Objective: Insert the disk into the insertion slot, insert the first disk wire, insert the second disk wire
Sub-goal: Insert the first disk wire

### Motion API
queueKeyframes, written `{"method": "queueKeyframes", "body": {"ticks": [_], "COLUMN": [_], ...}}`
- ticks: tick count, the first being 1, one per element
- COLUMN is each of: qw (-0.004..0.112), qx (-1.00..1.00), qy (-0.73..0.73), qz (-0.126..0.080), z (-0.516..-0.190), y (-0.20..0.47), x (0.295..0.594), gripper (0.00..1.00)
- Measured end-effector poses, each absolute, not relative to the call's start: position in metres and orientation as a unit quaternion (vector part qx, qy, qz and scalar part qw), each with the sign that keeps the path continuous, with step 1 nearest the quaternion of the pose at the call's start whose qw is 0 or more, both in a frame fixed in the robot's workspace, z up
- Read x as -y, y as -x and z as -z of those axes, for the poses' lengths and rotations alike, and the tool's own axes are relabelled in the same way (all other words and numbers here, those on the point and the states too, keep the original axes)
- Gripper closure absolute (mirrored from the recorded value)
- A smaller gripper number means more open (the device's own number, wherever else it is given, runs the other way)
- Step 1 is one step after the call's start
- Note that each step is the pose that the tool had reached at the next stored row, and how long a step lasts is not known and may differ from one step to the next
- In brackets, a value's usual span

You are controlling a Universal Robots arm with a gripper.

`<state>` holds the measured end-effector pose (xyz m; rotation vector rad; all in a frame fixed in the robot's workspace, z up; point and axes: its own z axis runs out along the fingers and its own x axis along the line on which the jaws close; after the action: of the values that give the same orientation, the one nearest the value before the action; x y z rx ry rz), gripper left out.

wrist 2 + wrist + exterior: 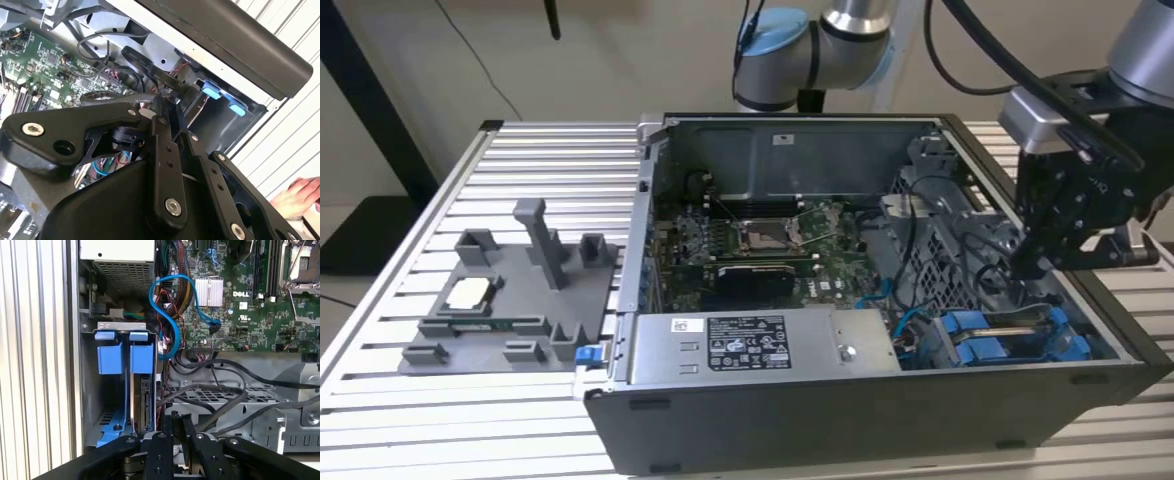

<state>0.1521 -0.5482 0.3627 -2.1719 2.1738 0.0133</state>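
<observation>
Disk sits in the insertion slot, fingers pinched together near it.

In the exterior view the arm is cut off by the picture's edge; the tip of the gripper is hidden among the cables inside the computer case, so its state cannot be told; in the first wrist view the disk is seen edge-on only, its broad faces being hidden by the blue carrier and its near end by the gripper; the power supply and the motherboard are cut off by the picture's edges; in the second wrist view a person's hand is blurred and cut off at the edge; whatever lies at the gripper's tip cannot be made out.
</observation>
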Motion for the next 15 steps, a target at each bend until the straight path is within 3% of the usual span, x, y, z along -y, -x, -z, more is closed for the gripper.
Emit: {"method": "queueKeyframes", "body": {"ticks": [12, 15], "qw": [0.034, 0.028], "qx": [-0.707, -0.707], "qy": [0.706, 0.706], "qz": [-0.005, -0.008], "z": [-0.356, -0.355], "y": [-0.154, -0.154], "x": [0.566, 0.567], "gripper": [0.81, 0.81]}}
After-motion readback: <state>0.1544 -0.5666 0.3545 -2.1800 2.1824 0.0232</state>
